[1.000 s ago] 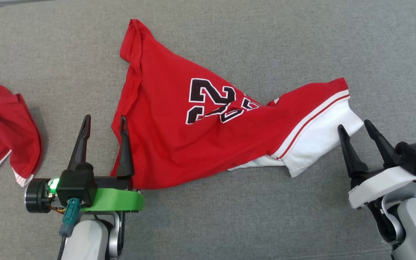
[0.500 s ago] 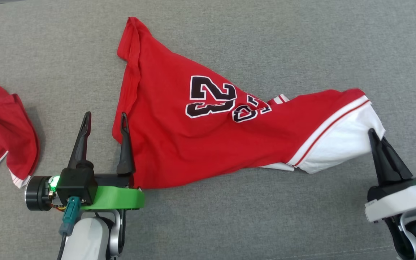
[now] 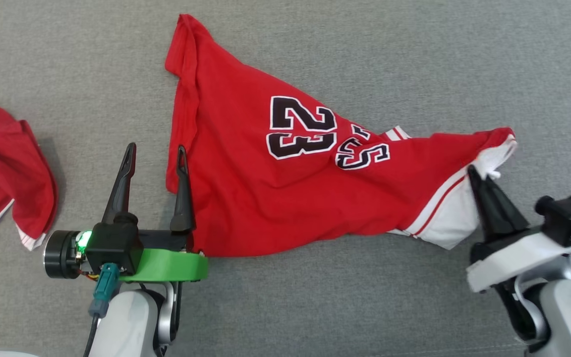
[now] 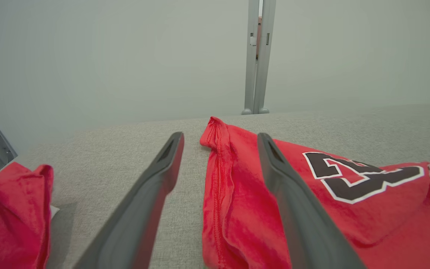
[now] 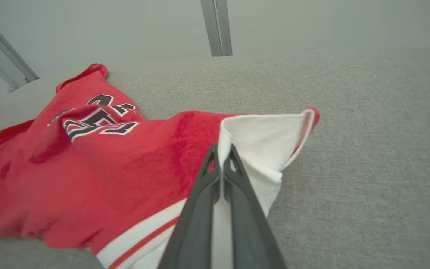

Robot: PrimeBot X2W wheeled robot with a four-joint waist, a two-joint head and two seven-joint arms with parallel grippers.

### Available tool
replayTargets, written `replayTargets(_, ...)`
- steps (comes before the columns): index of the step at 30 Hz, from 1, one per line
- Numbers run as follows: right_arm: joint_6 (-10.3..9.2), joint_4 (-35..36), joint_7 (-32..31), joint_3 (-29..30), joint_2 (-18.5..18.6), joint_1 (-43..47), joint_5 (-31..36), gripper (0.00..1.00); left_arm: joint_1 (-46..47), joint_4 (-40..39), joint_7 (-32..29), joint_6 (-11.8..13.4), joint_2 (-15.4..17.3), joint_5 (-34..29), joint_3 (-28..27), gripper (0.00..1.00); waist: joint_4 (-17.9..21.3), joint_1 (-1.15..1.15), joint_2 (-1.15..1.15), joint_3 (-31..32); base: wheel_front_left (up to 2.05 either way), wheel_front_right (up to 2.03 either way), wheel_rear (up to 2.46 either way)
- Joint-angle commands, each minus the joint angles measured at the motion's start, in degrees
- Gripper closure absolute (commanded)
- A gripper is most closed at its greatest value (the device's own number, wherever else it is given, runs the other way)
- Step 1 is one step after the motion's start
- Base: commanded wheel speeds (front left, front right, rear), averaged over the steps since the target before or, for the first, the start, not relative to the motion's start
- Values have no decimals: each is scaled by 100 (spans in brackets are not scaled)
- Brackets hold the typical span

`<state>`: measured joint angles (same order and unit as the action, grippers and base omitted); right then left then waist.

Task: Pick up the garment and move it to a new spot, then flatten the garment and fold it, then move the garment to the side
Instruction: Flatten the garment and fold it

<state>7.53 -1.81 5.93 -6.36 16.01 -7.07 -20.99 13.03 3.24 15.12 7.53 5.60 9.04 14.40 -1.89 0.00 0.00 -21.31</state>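
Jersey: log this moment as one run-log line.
right gripper: shut on jersey, white end | left gripper: open, at jersey's left edge | jersey: rumpled, unfolded, on grey surface

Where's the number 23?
In the head view, the number 23 sits in the middle of the red jersey, between the open left pincer and the right pincer pinching its white edge.

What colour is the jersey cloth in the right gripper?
White, a panel of the red jersey; best in the right wrist view.

Grey cloth surface: jersey, red garment
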Motion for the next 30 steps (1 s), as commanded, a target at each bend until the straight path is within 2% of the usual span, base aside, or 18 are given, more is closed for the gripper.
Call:
replayTargets(1,-8,-59,-2,-144,-39,-158,-32,100,97,2,2,-9,-15,-43,-15,0,-112,0,0,-42,0,0,0)
replayTargets(5,-8,-339,39,-508,-138,-440,-81,100,92,11,3,-27,-51,-42,-7,0,-200,0,0,-54,0,0,0)
replayTargets(6,-8,-438,50,-589,-169,-505,-110,96,96,13,3,-28,-60,-44,1,0,-220,0,0,-57,0,0,0)
replayTargets(8,-8,-604,104,-693,-200,-626,-99,37,102,16,3,-29,-75,-44,-2,0,-241,0,0,-61,0,0,0)
replayTargets(9,-8,-654,154,-741,-212,-671,-80,0,103,19,3,-32,-84,-43,-2,0,-249,0,0,-61,0,0,0)
replayTargets(14,-8,-606,571,-948,-172,-745,7,0,55,44,2,-38,-104,-48,-56,0,-226,0,0,30,0,0,0)
replayTargets(19,-8,-230,807,-866,-86,-586,-2,0,-81,73,3,-40,-98,-67,-129,0,-144,0,0,194,0,0,0)
replayTargets(25,-8,214,885,-240,3,-248,47,0,-246,103,3,-43,-44,-72,-236,0,-9,0,0,414,0,0,0)
replayTargets(30,-8,319,888,429,55,168,95,0,-377,113,3,-47,-5,-70,-291,0,81,0,0,583,0,0,0)
